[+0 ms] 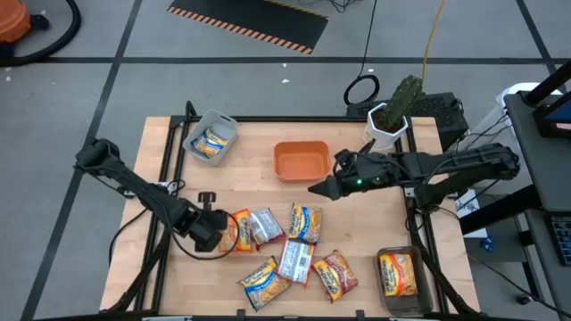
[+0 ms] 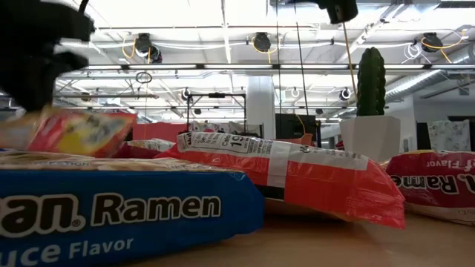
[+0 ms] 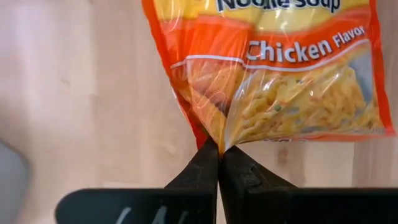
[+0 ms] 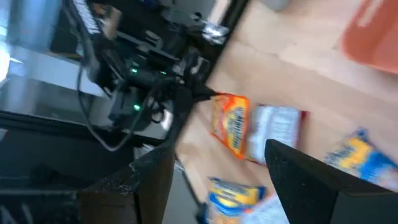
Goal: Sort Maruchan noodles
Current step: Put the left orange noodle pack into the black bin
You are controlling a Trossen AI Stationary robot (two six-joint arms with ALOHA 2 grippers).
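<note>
Several Maruchan noodle packets lie flat on the wooden table's near middle. My left gripper stands at their left end and is shut on an orange Chicken Flavor packet, which the low view shows as an orange packet tilted above a blue one. My right gripper hovers open over the table just near of the orange bin, with nothing between its fingers. A grey bin holds a yellow-blue packet. A dark bin holds an orange-red one. My left gripper pinches the orange packet's corner between its two fingers, where the wrapper bunches into creases. The fingers come steeply from above. The packet stretches away below the fingertips; whether its far end rests on the table I cannot tell.
A white pot with a cactus stands at the table's far right corner. The orange bin sits at the far middle, the grey bin far left, the dark bin near right. Bare wood lies between the bins and the packets.
</note>
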